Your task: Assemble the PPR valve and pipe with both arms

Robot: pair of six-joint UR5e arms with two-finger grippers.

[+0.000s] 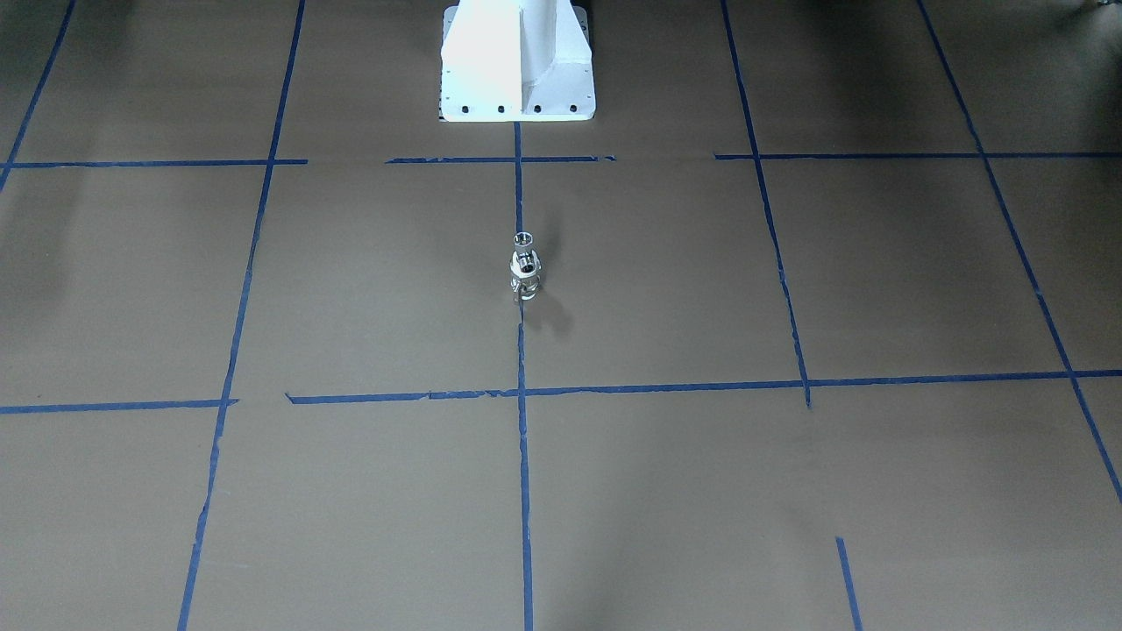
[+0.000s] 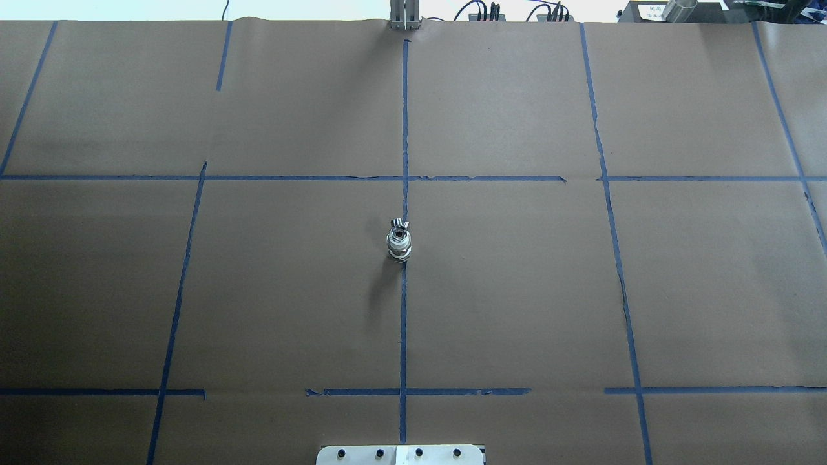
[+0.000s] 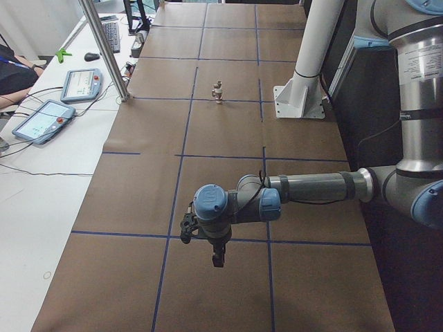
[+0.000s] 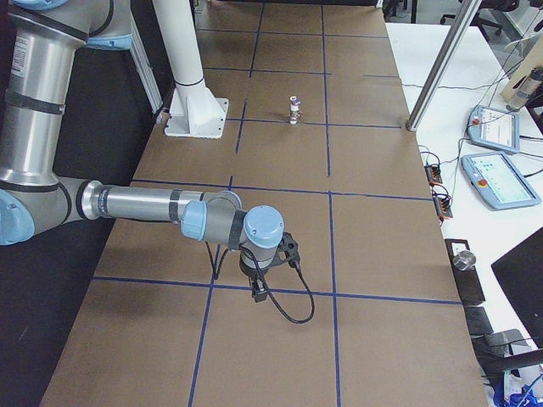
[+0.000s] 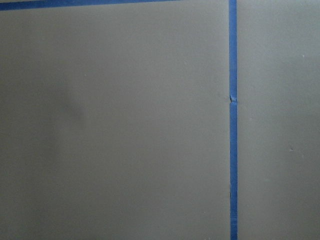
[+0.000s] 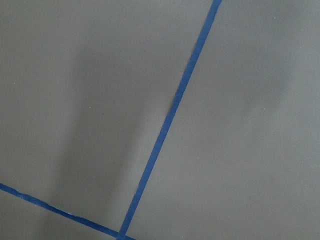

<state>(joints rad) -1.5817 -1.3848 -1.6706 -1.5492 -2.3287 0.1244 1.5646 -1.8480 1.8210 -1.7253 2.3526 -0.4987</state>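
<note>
1. On the brown-papered table (image 2: pixel 258 290), we are counting one valve (image 2: pixel 398 242). It is standing upright on the centre line of blue tape (image 2: pixel 403 323), in front of the one white pedestal (image 1: pixel 517 61) and well apart from both grippers.
2. We are counting two arms. The left arm (image 3: pixel 311 187) is reaching out over the table's end in the exterior left view. The right arm (image 4: pixel 136 203) is doing the same at the opposite end in the exterior right view.
3. The left gripper (image 3: pixel 217 250) is hanging below its wrist, just beside a tape crossing. It is showing too small here, so we cannot tell whether its fingers are spread or clenched.
4. The right gripper (image 4: pixel 257 287) is hanging the same way, with one black cable (image 4: pixel 297 318) looping beside it. We cannot tell its state either.
5. Both wrist views are giving us only paper and tape.
6. The overhead and front-facing frames are cutting both arms out and clipping the pedestal at the edge.
7. The valve is hard to resolve: silvery, with a winged top. No pipe is joined to it.
8. On the white side bench we are counting two pendant screens (image 3: pixel 82 84) and one metal post (image 3: pixel 104 48).
</note>
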